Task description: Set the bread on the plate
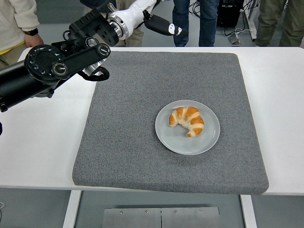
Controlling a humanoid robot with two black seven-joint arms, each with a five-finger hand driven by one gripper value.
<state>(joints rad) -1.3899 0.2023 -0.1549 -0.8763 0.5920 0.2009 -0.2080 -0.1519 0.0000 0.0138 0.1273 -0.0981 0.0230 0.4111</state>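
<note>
A golden croissant (187,120) lies on a grey round plate (209,140) in the middle right of a grey mat (123,142). My left arm comes in from the left edge and is raised high at the top of the picture. Its white hand (159,21) is open and empty, the thumb pointing right, the other fingers partly cut off by the top edge. It is far up and left of the plate. My right arm is out of view.
The mat lies on a white table (42,142). Several people stand along the table's far edge; one person's hand (32,38) is at the top left corner near my arm.
</note>
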